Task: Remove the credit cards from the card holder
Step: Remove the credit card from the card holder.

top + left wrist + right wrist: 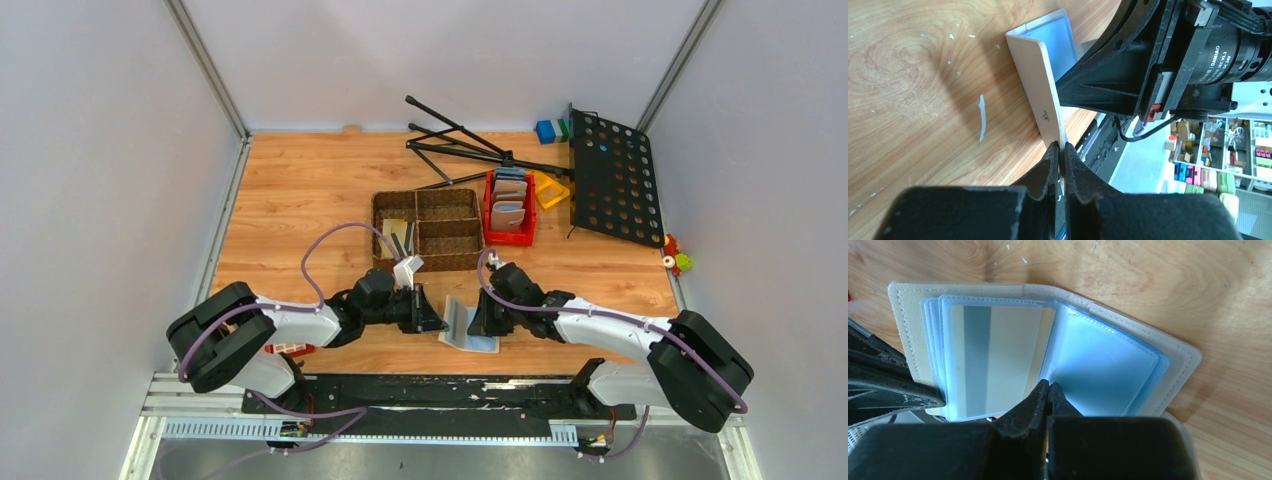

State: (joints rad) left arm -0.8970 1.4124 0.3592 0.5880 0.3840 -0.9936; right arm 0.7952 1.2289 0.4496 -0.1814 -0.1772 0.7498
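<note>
The beige card holder [458, 328] lies open on the table near the front edge, between both grippers. My left gripper [1060, 147] is shut on the edge of its beige cover [1035, 75] and holds that flap up on edge. In the right wrist view the pale blue pocket leaves [1103, 370] are fanned open. One leaf holds a tan-gold credit card [998, 360] with a grey stripe. My right gripper [1048, 385] is shut at that card's lower right corner, with a tan sliver between its fingers. The left gripper's fingers [893, 390] show at the cover's left side.
A brown woven basket [428, 230] with compartments stands just behind the grippers, with flat tan and dark pieces in its left compartment. A red bin [510, 207] of wallets is to its right. A black perforated stand [615, 175] and its tripod legs [470, 145] lie at the back right.
</note>
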